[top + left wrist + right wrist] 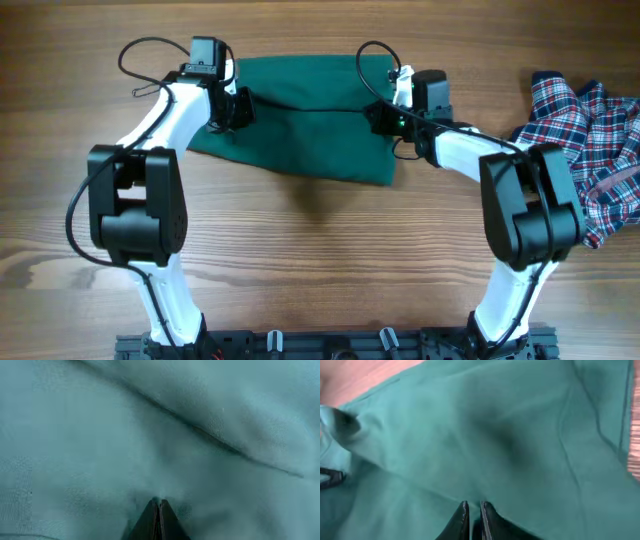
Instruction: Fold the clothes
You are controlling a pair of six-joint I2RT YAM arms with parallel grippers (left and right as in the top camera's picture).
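A dark green garment (300, 140) lies flat on the wooden table, with a fold line running across it between my two grippers. At its left edge my left gripper (228, 108) is shut, the tips pressed together into the cloth (100, 435), which puckers around the gripper (159, 502). My right gripper (381, 116) sits at the garment's right edge. In the right wrist view the right gripper (474, 504) is shut to a thin slit on a ridge of the green cloth (520, 435). A navy, red and white plaid garment (590, 120) lies crumpled at the far right.
Bare wooden table (320, 260) stretches in front of the green garment down to the arm bases. Black cables loop above both wrists near the garment's far edge. The plaid garment reaches the table's right edge.
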